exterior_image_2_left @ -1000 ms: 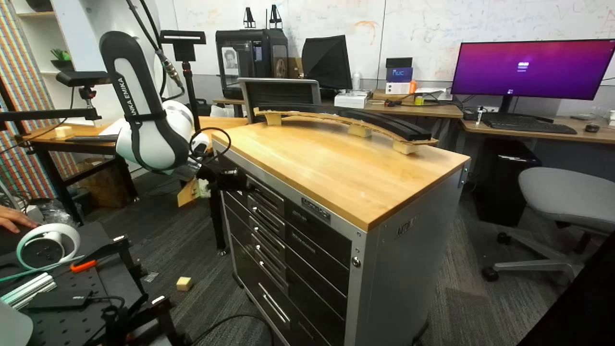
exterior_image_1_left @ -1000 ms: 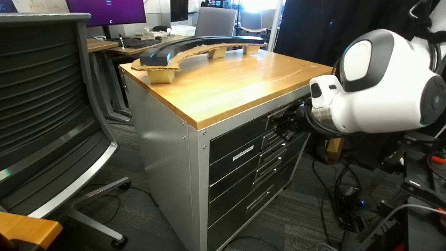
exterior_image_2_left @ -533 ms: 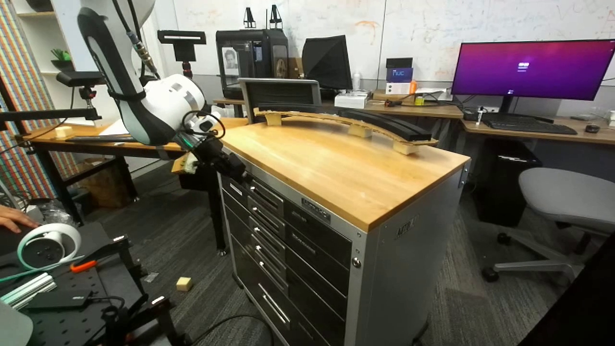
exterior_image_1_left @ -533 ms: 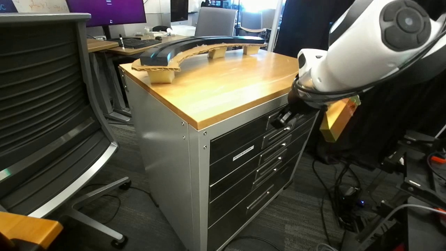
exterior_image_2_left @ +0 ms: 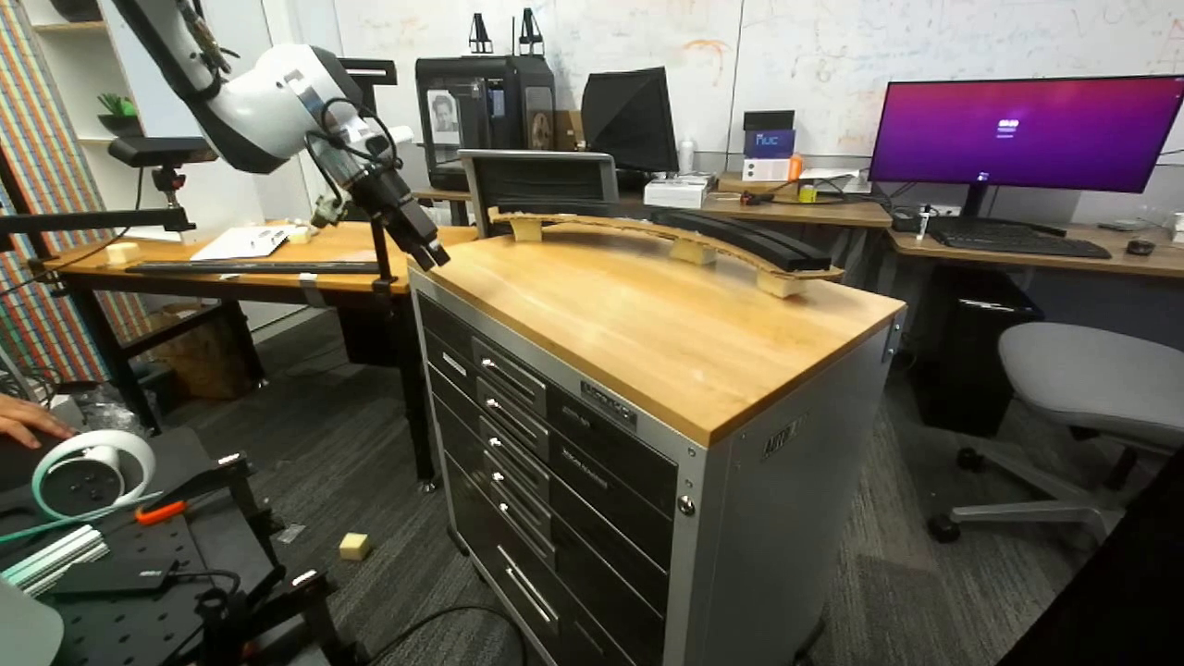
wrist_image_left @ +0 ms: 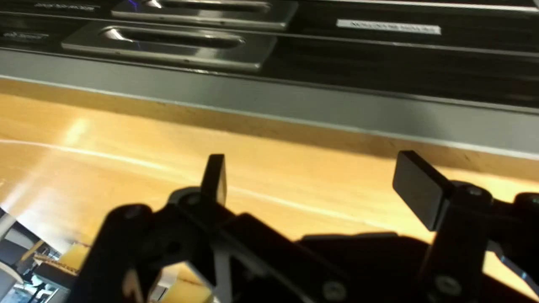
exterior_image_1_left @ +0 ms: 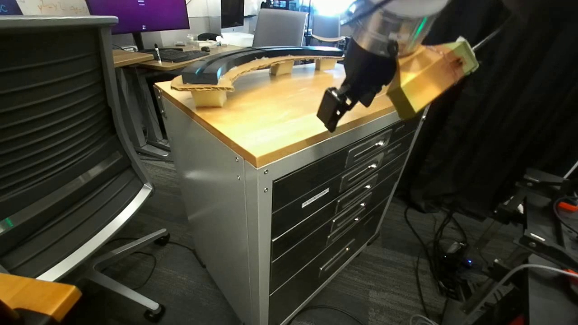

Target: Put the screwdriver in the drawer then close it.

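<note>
The drawer [exterior_image_1_left: 311,174] is the top one of the wood-topped grey cabinet, its dark front flush and closed in both exterior views. Its grey handle plate [wrist_image_left: 168,46] shows in the wrist view. I cannot see the screwdriver; it is hidden or out of view, and the drawer's inside is covered. My black gripper [wrist_image_left: 313,181] stands open in the wrist view, with only the wooden top behind the gap between its pads [wrist_image_left: 417,189]. In an exterior view the gripper [exterior_image_2_left: 433,254] hangs over the cabinet's front edge, above the drawers and apart from the handle.
A curved black piece [exterior_image_1_left: 262,56] on cardboard and foam blocks stands at the back of the cabinet top [exterior_image_1_left: 289,122]. A yellow block [exterior_image_1_left: 424,81] sits beside my wrist. An office chair [exterior_image_1_left: 58,113] and a desk [exterior_image_2_left: 351,250] flank the cabinet.
My arm has risen from the top drawer's handle to above the cabinet's front edge. The wrist has swung to point downward. The drawer front has stayed flush.
</note>
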Action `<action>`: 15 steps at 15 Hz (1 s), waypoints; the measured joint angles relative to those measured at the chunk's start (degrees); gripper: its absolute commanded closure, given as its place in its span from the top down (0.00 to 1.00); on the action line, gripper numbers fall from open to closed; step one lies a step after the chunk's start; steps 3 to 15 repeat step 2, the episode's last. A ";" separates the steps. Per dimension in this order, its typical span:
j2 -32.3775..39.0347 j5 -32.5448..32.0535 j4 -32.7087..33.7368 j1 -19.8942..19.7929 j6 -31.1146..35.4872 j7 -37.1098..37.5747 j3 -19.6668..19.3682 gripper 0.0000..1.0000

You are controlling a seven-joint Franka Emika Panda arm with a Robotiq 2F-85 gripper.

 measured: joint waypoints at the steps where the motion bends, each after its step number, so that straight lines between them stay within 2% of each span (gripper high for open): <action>1: -1.04 3.22 2.20 2.49 -0.88 -0.28 -1.17 1.00; 2: -1.94 5.26 3.97 4.41 -1.84 -0.49 -1.95 1.00; 15: -1.94 5.26 3.97 4.41 -1.84 -0.49 -1.95 1.00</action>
